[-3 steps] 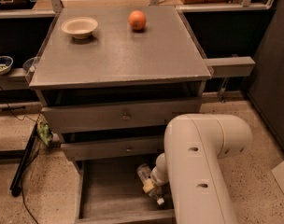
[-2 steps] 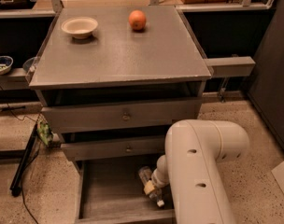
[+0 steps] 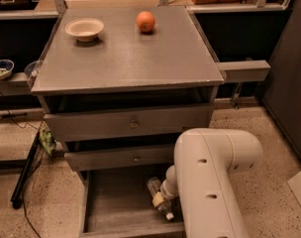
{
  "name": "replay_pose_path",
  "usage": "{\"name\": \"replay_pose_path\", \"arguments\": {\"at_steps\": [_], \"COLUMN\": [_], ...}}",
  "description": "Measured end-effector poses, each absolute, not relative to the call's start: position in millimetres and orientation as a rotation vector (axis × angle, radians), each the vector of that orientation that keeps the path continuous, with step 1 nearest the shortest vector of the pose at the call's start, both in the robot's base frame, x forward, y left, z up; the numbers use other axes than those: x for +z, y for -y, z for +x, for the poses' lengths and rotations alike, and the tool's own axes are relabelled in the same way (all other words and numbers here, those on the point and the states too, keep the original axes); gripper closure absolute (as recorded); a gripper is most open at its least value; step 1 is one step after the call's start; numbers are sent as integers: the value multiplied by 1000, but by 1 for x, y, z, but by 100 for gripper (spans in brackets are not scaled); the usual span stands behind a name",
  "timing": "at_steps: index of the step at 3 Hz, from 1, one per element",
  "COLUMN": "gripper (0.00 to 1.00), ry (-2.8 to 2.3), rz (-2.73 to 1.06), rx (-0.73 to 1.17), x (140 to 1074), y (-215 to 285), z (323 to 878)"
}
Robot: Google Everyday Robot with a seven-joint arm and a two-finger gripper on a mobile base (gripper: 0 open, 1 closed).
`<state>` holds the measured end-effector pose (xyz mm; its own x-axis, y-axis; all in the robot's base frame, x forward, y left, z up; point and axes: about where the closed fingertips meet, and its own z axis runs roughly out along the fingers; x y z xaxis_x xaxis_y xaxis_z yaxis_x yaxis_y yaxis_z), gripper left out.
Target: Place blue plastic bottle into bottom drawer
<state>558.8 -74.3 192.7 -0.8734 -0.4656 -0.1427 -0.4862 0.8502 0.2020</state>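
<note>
Label on bottle (image 3: pixel 154 186) unreadable. It lies in drawer (image 3: pixel 113 205), against gripper (image 3: pixel 163 202); state of jaws cannot be told.

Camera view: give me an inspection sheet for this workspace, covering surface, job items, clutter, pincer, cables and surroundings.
Surface: grey cabinet top, two items on it.
Job's things: clear bluish plastic bottle is inside the open grey bottom drawer.
Clutter: shallow white bowl and round orange, apart on the cabinet top.
Pincer: in the bottom drawer at the bottle, mostly hidden by the white arm.
Cables: thin black cable on the speckled floor, left of the cabinet.
Surroundings: small patterned bowl on left shelf.
</note>
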Motion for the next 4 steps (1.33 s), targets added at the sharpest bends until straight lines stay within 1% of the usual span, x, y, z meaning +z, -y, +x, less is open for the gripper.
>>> {"name": "replay_pose_path", "arguments": {"at_steps": [2, 4], "gripper": [100, 100], "ry": [-2944, -2973], "rz": [-700, -617], "rx": [340, 414], "x": [179, 153], "y": [70, 71], "z": [572, 564]}}
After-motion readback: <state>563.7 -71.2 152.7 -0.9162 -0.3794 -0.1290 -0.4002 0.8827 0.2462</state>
